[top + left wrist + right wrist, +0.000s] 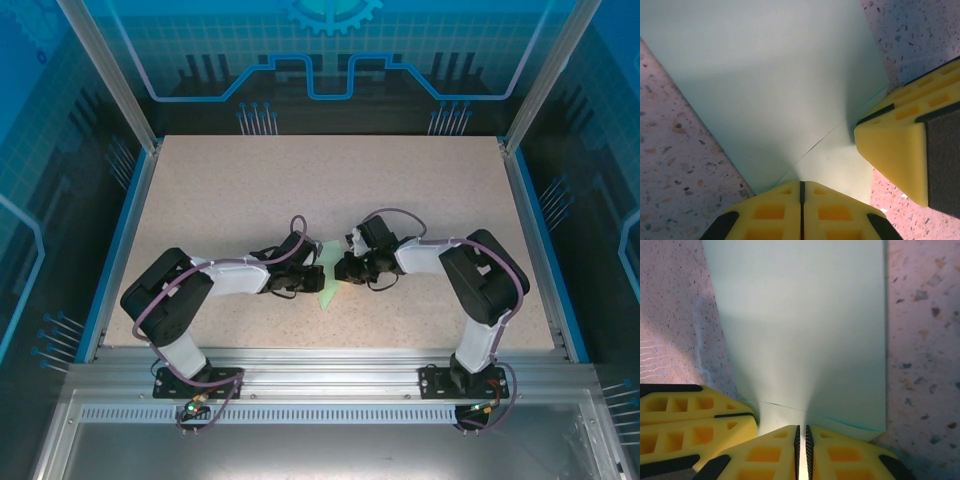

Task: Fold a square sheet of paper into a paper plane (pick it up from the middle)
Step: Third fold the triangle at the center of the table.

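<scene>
The pale mint-green sheet of paper (326, 292) lies folded on the speckled table between my two grippers. In the left wrist view the paper (780, 75) shows a thin crease line running to my left gripper (801, 182), whose jaws are pressed together at the paper's near edge. My right gripper (801, 427) is slightly open at a raised ridge of the paper (805, 330), and a pale sliver shows between its pads. From above, the left gripper (312, 272) and right gripper (342, 268) almost touch over the sheet and hide part of it.
The speckled table (300, 190) stretches far beyond the arms, with blue rails at the sides and a metal frame along the near edge. Each wrist view catches the other gripper's yellow fingers (900, 150) (690, 420) close alongside.
</scene>
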Action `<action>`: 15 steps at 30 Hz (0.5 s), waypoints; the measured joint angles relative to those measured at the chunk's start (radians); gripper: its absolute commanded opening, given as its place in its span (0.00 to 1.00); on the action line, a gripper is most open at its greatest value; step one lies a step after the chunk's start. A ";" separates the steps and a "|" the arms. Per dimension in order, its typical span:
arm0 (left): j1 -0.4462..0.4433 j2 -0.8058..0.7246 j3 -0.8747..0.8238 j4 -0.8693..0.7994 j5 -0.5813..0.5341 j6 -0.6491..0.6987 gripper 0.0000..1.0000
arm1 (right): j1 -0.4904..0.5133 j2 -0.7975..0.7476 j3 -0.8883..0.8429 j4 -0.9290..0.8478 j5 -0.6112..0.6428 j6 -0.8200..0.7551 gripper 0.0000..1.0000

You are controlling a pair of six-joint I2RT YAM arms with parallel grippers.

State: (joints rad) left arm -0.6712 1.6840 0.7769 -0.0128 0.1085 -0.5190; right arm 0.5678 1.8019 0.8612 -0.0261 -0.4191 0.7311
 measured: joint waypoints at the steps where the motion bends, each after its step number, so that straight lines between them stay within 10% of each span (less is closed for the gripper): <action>1: 0.000 0.000 0.000 0.000 0.000 -0.001 0.08 | 0.005 -0.008 -0.005 0.000 0.004 0.002 0.15; 15: 0.000 0.000 -0.002 0.003 0.000 -0.008 0.08 | 0.067 -0.046 -0.064 0.021 0.026 0.054 0.13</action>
State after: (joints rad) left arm -0.6712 1.6840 0.7750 -0.0093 0.1081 -0.5274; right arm 0.6350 1.7557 0.7967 -0.0051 -0.3935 0.7853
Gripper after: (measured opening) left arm 0.082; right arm 0.136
